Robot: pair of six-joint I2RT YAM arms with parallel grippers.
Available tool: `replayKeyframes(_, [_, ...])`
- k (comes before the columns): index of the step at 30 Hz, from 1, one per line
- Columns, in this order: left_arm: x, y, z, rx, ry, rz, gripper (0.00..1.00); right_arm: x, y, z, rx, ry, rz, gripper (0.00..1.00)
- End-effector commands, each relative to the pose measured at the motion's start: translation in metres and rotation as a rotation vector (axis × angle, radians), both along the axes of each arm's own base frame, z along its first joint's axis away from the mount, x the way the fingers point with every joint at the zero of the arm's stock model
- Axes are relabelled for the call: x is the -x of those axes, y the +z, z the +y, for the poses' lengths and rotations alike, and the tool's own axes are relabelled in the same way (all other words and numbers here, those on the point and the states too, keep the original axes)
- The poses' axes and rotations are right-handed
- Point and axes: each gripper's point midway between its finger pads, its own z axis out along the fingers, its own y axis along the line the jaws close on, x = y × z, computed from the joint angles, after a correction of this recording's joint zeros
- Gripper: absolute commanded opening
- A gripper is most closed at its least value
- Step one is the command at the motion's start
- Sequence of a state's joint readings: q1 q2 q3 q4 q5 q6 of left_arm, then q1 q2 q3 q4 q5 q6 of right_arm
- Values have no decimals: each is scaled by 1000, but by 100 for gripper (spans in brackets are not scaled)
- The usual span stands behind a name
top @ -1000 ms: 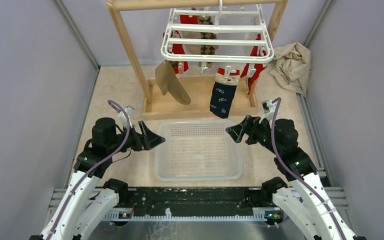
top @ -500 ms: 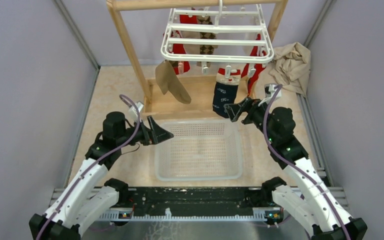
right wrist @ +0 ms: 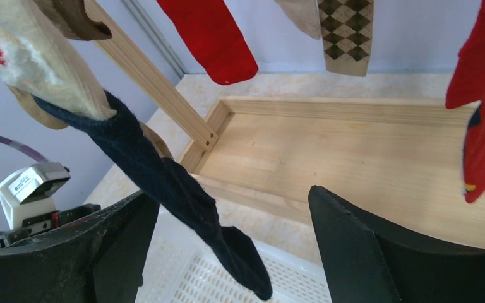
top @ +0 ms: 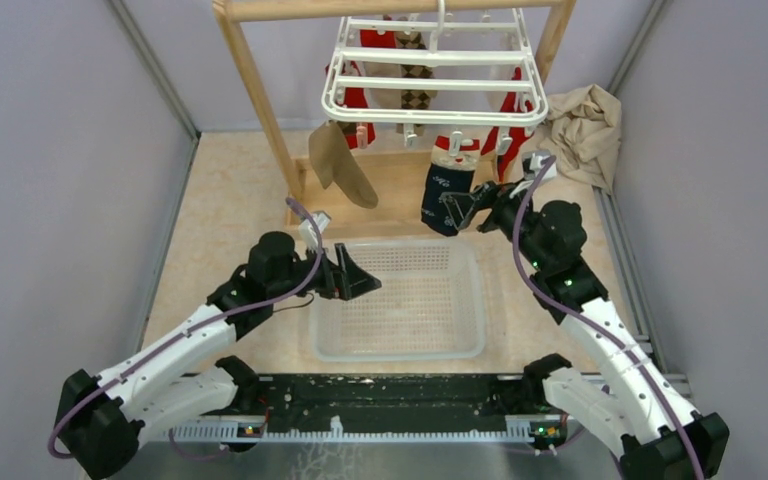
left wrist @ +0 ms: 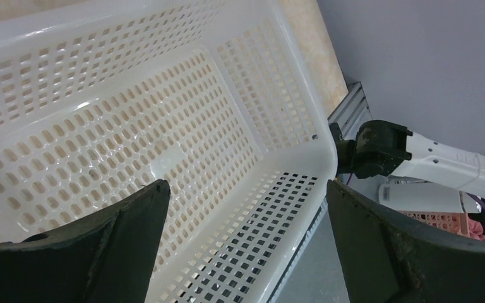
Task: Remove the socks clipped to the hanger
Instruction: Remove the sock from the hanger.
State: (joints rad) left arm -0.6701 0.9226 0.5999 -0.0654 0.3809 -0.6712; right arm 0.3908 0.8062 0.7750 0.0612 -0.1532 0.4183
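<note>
From above, the hanger is a white rectangular rack of crossbars with small clips dangling under it. It hangs by its hook from the top bar of the wooden frame at the far end of the table. Of the socks clipped to it, one tan sock hangs at the near left corner and one navy sock with a cream cuff at the near right. One diamond-patterned sock shows through the bars, and red socks show in three places, their exact number unclear. One white perforated basket lies in front of the frame, and one crumpled beige cloth lies at the far right. The left gripper hovers over the basket's left rim, spread wide and empty. The right gripper, also spread, is just beside the navy sock's lower end. The left wrist view shows two dark fingers wide apart above the basket's floor, with nothing between them. In the right wrist view the navy sock slants down from its fuzzy cuff and its toe hangs in the gap between the two parted fingers; whether it touches either one I cannot tell. Above hang two red socks, the diamond-patterned one and one pale one.
</note>
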Motion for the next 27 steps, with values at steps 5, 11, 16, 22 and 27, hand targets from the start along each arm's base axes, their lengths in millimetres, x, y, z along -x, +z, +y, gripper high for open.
replayKeyframes(5, [-3,35,-14,193,28,-171,99,-1,17,21,-103,96,-96,81])
replayKeyframes(11, [-8,43,-26,195,13,-225,99,1,7,24,-153,112,-85,71])
replayKeyframes(16, [-18,53,-36,177,13,-255,99,3,2,29,-181,143,-58,35])
replayKeyframes(22, [-15,70,-41,176,45,-265,99,10,2,26,-193,136,-40,14])
replayKeyframes(27, [-7,80,-47,171,74,-284,99,25,9,28,-259,178,-3,2])
